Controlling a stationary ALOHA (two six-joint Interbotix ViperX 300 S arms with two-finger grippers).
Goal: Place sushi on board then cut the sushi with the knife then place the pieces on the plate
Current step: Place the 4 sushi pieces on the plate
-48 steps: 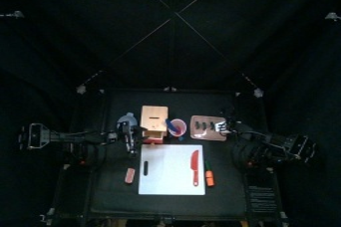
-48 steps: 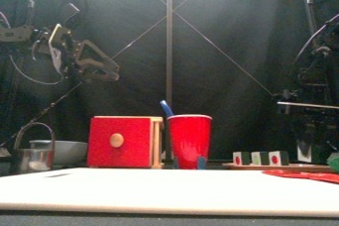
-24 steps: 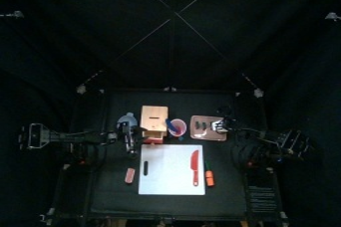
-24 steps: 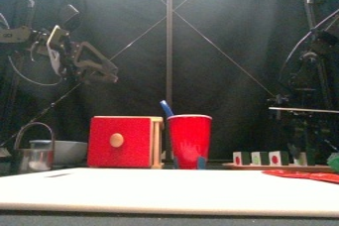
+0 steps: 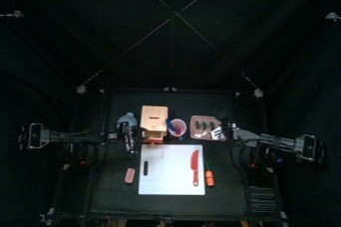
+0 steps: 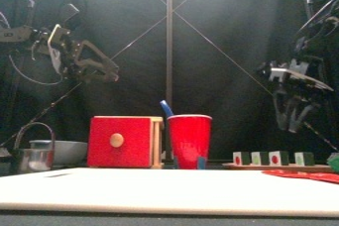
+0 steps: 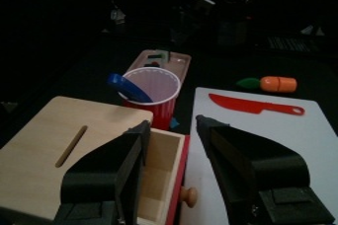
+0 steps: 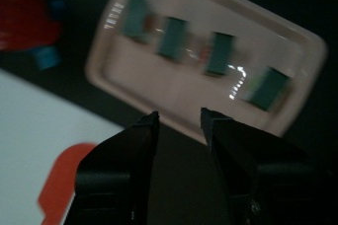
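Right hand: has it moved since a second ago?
Yes: the right hand has risen, farther above the pink tray in the front view.

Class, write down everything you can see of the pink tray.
The pink tray is a flat, rounded rectangle with a low raised rim, plastic by its look. It lies level on the black table behind the white board, right of the red cup. Four green sushi pieces stand on it in a row, apart. The right gripper hangs above it without touching.
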